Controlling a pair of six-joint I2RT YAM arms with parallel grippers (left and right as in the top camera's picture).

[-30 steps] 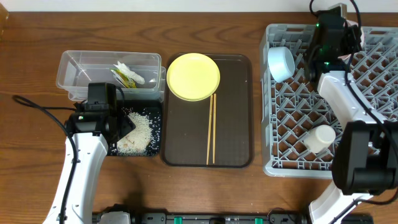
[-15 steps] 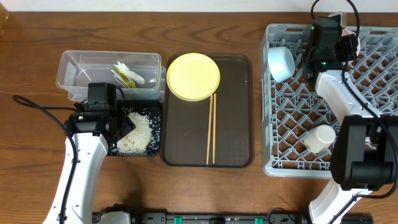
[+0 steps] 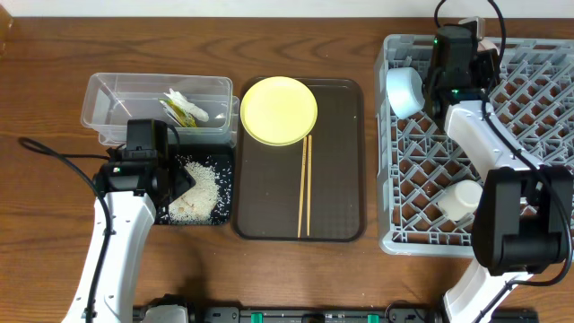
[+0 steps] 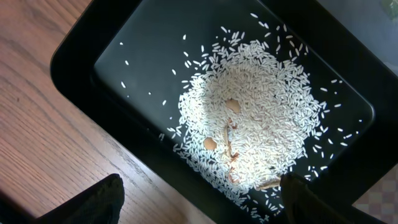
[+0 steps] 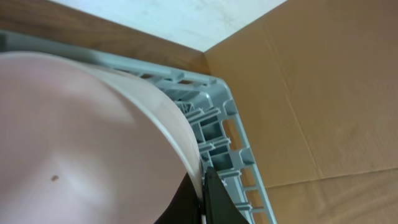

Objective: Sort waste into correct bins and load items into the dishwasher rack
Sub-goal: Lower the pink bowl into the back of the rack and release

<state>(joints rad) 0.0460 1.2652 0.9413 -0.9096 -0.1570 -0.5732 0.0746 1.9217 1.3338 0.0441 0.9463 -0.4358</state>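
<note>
My right gripper (image 5: 204, 186) is shut on the rim of the white bowl (image 5: 81, 137) at the back of the grey dishwasher rack (image 5: 239, 149). In the overhead view the gripper (image 3: 453, 67) is over the rack's (image 3: 538, 117) back middle part and hides that bowl. A light blue bowl (image 3: 405, 90) and a pale cup (image 3: 462, 199) lie in the rack. My left gripper (image 4: 199, 205) is open and empty above the black tray (image 4: 124, 37), which holds rice (image 4: 261, 124). The yellow plate (image 3: 279, 110) and chopsticks (image 3: 305, 184) lie on the brown tray (image 3: 345, 179).
The clear tub (image 3: 117, 90) at the back left holds the green-and-orange wrapper (image 3: 184, 109) with white scrap. The black tray (image 3: 227, 184) sits just in front of it, beside the brown tray. Brown cardboard lies beyond the rack's corner (image 5: 311, 93).
My right arm has moved left along the back of the rack, close to the light blue bowl. The left arm has not moved.
</note>
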